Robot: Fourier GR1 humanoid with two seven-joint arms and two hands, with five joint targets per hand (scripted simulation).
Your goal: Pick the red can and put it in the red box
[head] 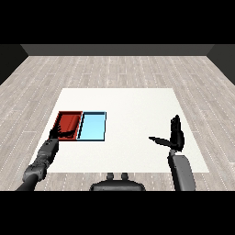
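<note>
Cans of this kind are, I judge, light, stiff and smooth, so the best hold is around the middle of the round wall, with fingers on one side and thumb on the other, and not at the thin rim. However, the red can itself I cannot find anywhere on the white bench (124,137); maybe it is hidden under the left hand (59,131), which reaches over the near left part of the red tray (69,120), but the view there is too dark to be sure. Whether the fingers of this hand are curled around something, I cannot tell. The right hand (175,133) stands well apart at the right side of the bench, its fingers straight and pointing upward, the thumb stretched out to the left, and it holds nothing. The light blue tray (93,126) lies touching the red one.
</note>
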